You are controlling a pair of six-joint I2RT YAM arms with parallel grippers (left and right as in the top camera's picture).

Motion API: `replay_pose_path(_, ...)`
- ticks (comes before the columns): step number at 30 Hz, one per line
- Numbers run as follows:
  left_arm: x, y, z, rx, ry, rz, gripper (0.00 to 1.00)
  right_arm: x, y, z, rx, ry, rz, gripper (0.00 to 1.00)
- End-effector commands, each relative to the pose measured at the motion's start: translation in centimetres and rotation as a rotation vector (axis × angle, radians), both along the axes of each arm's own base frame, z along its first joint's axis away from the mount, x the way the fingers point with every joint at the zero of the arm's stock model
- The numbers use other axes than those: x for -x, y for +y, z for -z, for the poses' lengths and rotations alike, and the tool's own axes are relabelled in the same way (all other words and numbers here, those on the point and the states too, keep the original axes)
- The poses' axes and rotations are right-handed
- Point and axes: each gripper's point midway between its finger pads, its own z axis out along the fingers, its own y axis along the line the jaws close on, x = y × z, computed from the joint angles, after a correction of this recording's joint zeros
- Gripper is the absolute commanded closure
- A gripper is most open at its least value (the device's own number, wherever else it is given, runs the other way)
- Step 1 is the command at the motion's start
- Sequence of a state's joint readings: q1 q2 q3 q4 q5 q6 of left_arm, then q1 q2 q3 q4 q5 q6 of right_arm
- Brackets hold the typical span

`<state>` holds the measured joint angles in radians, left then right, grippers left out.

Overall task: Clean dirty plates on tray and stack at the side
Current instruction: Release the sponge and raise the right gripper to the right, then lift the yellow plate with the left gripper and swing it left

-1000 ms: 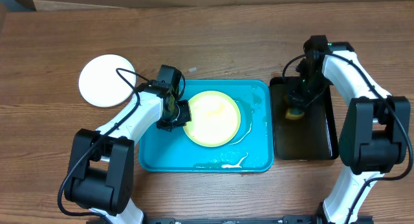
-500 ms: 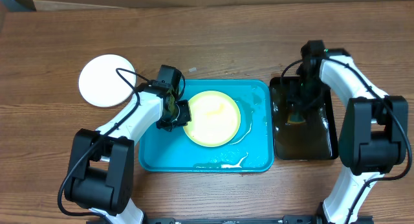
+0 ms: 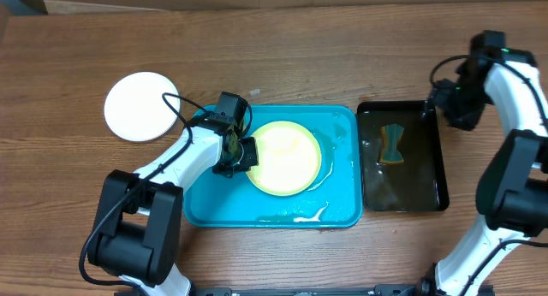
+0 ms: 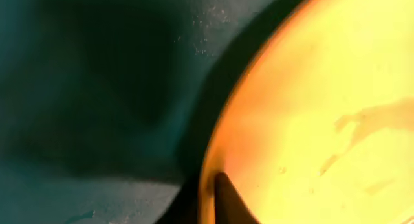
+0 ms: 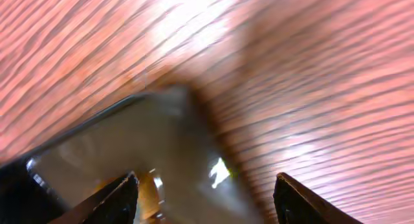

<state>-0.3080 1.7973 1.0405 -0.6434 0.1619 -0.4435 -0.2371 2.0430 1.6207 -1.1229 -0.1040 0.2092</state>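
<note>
Pinching the yellow plate (image 3: 287, 156) by its left rim inside the tray (image 3: 201, 206), the left tool (image 3: 242, 155) is clamped tight. The white plate (image 3: 141, 106) lies off the tray's far-left corner, nearest this arm. The right tool (image 5: 207, 197) gapes empty.

No writing, label, brand, number or sign can be read in any view: none on the yellow plate (image 3: 287, 157), the white plate (image 3: 141, 106), the tray (image 3: 342, 212), the black tray (image 3: 424, 189) or the table (image 3: 300, 56).
</note>
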Motion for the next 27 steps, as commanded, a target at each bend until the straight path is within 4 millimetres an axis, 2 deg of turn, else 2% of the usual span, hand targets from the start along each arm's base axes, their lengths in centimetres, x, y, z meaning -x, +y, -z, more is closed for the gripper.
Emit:
replay_pose_path(1,-0.9,0.1,-0.6,-0.002,-0.022,0.038,0.96,-0.9,-2.0,-1.9,0.017,-0.077,0.047,0.28)
replay_pose_path(7,-3.7,1.5,-4.1,-0.015,-0.063,0.043,0.96,-1.1,-6.0,-2.1,0.031,-0.122,0.164,0.27)
replay_pose_path(8,-4.3,1.8,-5.1,-0.017,-0.077,0.049,0.96,-0.8,-6.7,-2.1,0.028,-0.121,0.201,0.24)
replay_pose_path(9,-4.9,1.9,-5.8,-0.015,-0.092,0.048,0.96,-0.7,-7.1,-2.1,0.028,-0.120,0.212,0.07)
replay_pose_path(10,-5.8,1.7,-6.8,-0.009,-0.118,0.046,0.96,-0.5,-7.6,-2.1,0.030,-0.121,0.224,0.00)
replay_pose_path(13,-7.6,1.1,-9.3,0.005,-0.181,0.050,0.96,-0.3,-8.2,-2.1,0.030,-0.120,0.238,0.00)
replay_pose_path(18,-9.8,-1.2,-13.1,-0.026,-0.303,0.096,0.96,-0.3,-8.2,-2.1,0.031,-0.120,0.239,0.00)
replay_pose_path(22,-10.8,-4.0,-16.2,-0.103,-0.420,0.148,0.96,-0.3,-8.2,-2.1,0.031,-0.120,0.238,0.00)
replay_pose_path(27,-10.3,-10.6,-18.7,-0.134,-0.582,0.252,0.96,-0.3,-8.2,-2.1,0.031,-0.120,0.238,0.00)
